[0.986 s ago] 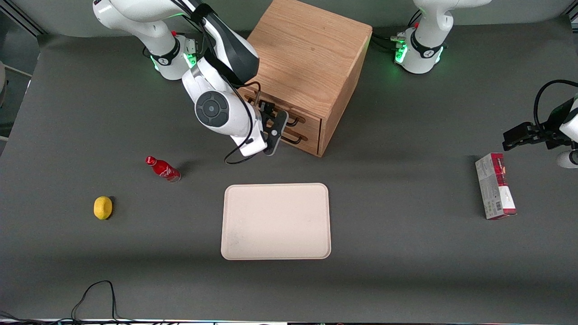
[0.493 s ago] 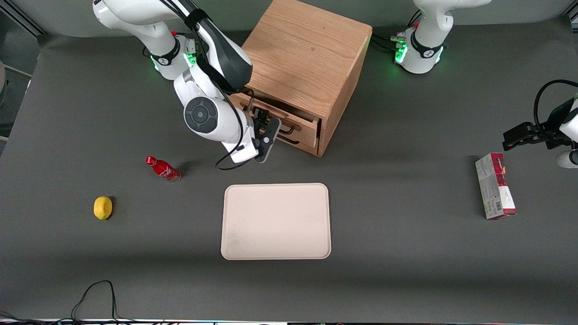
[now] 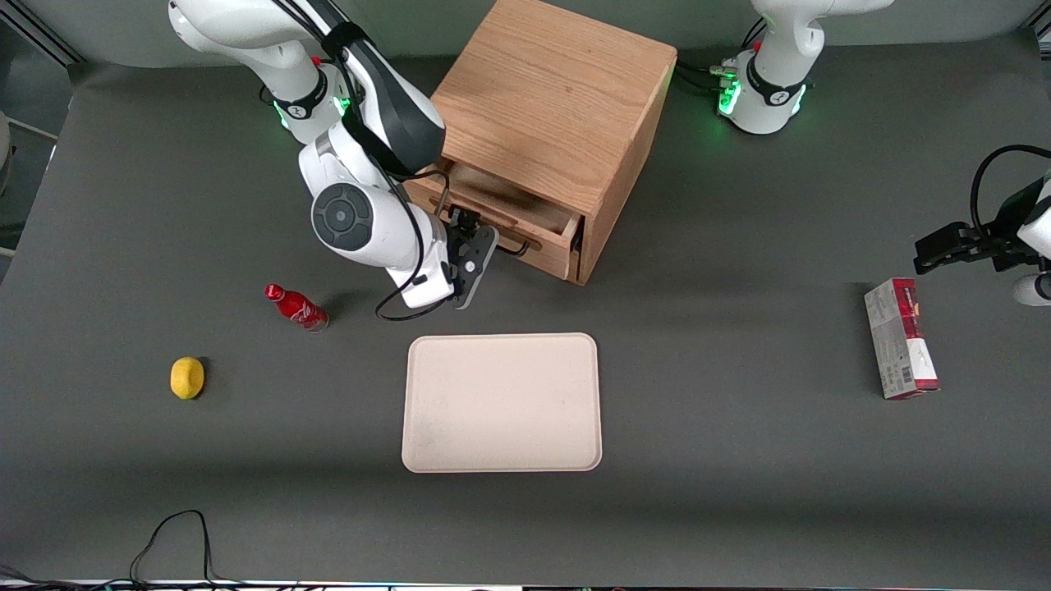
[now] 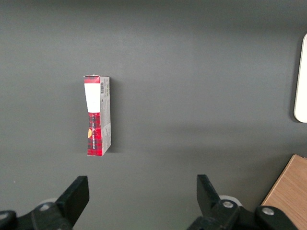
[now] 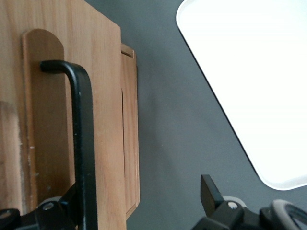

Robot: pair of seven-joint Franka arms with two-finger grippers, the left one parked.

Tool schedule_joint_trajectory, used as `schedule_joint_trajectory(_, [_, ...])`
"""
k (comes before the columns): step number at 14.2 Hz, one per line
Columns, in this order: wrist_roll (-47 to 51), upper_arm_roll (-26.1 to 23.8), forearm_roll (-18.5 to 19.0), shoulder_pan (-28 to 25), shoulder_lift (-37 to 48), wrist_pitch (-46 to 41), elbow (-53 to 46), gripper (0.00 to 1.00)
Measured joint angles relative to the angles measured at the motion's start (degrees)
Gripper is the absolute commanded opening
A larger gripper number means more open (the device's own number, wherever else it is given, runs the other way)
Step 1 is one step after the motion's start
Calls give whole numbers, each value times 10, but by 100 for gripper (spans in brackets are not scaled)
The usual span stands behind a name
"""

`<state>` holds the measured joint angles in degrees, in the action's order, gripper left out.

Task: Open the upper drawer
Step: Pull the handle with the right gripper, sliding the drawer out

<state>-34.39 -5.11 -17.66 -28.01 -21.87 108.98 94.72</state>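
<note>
While the upper drawer [image 3: 538, 243] stands pulled part-way out of the wooden cabinet [image 3: 550, 98], in the upper middle of the front view, its plain wooden inside [image 3: 501, 199] shows as an open strip under the cabinet's top. The drawer front faces the front camera at a slant and carries a black bar handle [image 3: 516, 246].

The gripper [image 3: 470, 261] of the working arm hangs just in front of the drawer front, at the handle's end nearest the working arm's base. In the right wrist view the gripper [image 5: 139, 199] has its fingers spread wide. One finger [image 5: 62, 208] lies against the handle [image 5: 84, 143], touching or very nearly so; the other [image 5: 210, 190] stands well clear over bare table. The fingers do not clamp the bar.

A cream tray [image 3: 501, 402] lies flat in the middle of the front view, nearer the camera than the cabinet and apart from it; its rounded corner [image 5: 249, 86] also shows in the wrist view.

Toward the working arm's end of the grey table [image 3: 739, 492] lie a small red bottle [image 3: 296, 305], tipped on its side, and a yellow lemon [image 3: 187, 377], nearer the camera than the bottle. Toward the parked arm's end lies a red and white box [image 3: 901, 338], seen again in the left wrist view [image 4: 97, 115].
</note>
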Motion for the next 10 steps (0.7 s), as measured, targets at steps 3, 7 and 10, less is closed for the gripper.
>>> schedule_joint_trajectory(3, [-2,1,0,5,-5,0,-11,100])
schedule_joint_trajectory(7, [-6,2,0,10,-16,0,-25,100])
schedule_joint_trajectory(10, [-9,2,0,14,-23,0,-34,100])
